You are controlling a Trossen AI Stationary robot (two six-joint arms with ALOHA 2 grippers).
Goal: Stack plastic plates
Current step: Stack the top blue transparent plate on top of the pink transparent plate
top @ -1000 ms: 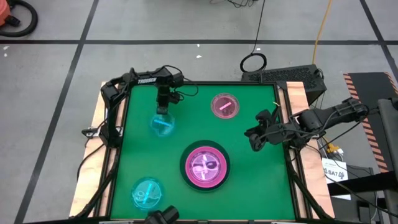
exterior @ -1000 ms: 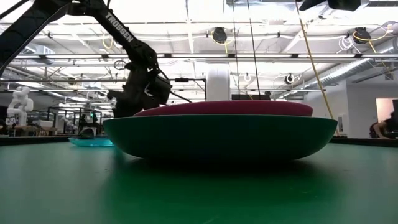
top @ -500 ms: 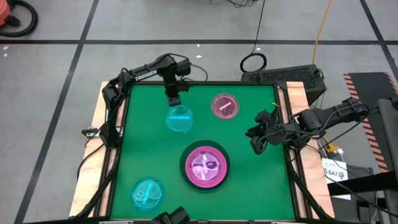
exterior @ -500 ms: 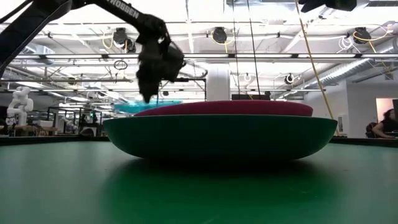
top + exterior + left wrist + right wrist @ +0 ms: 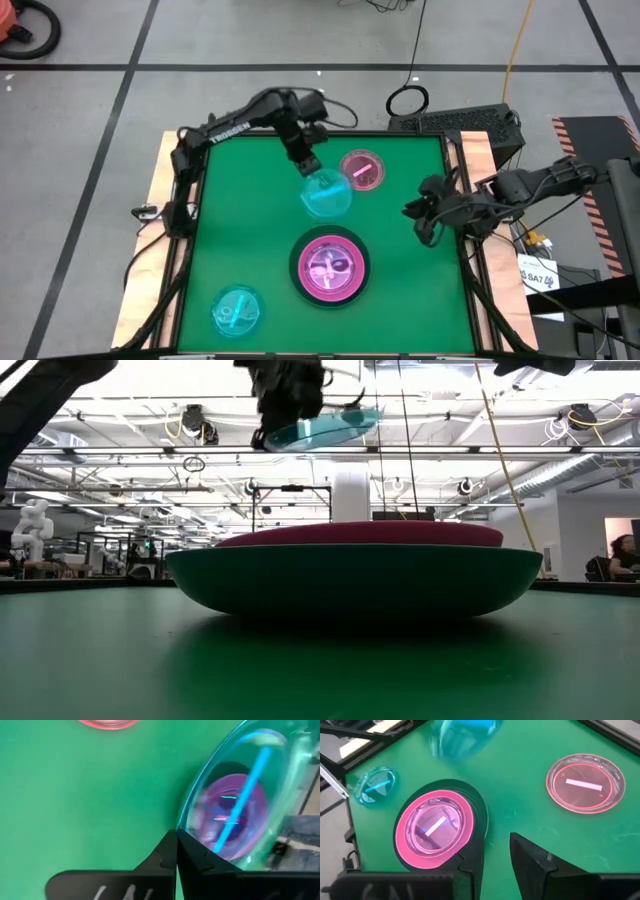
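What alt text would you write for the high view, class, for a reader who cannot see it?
The left claw holds a cyan plate above the green table, between a pink plate and the central stack. Another cyan plate lies near the front left corner. The right claw waits open at the right edge.

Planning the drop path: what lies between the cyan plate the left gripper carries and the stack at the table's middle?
Only bare green table, per the high view; the carried cyan plate hangs above and short of the stack.
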